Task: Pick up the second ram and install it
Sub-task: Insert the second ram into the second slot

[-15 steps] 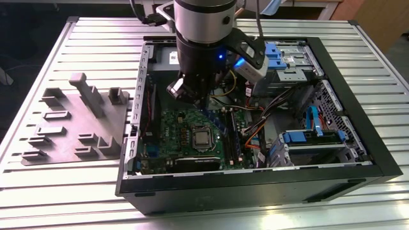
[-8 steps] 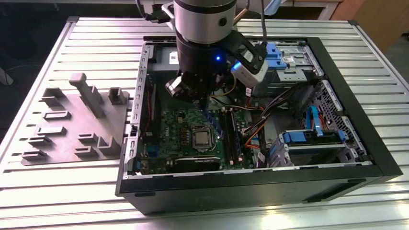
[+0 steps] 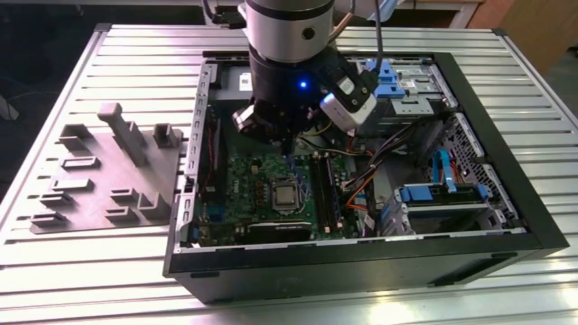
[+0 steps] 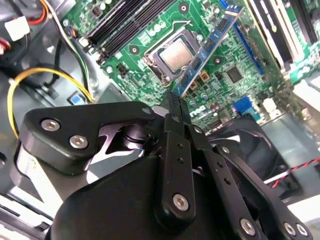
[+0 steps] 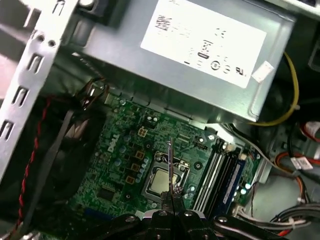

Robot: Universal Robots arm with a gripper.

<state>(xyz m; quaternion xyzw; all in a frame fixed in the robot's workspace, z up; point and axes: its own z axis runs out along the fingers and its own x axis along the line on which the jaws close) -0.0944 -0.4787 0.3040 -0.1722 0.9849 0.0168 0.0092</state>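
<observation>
Second ram [image 4: 210, 42]: a long, thin blue-green memory strip with a row of small dark chips. It is carried in the air above the motherboard [image 5: 120, 150] inside the open computer case [image 3: 361, 271], over the processor socket [image 4: 175, 55] and near the memory slots [image 5: 215, 172]. The gripper [image 4: 175, 102] is clamped on one end of the strip, fingers pressed to its two flat faces, and the rest reaches out past the fingertips. Handling, as judged: light and stiff but fragile, smooth-faced and liable to pivot in a narrow pinch; best held by the bare board edges, clear of chips and contacts.
</observation>
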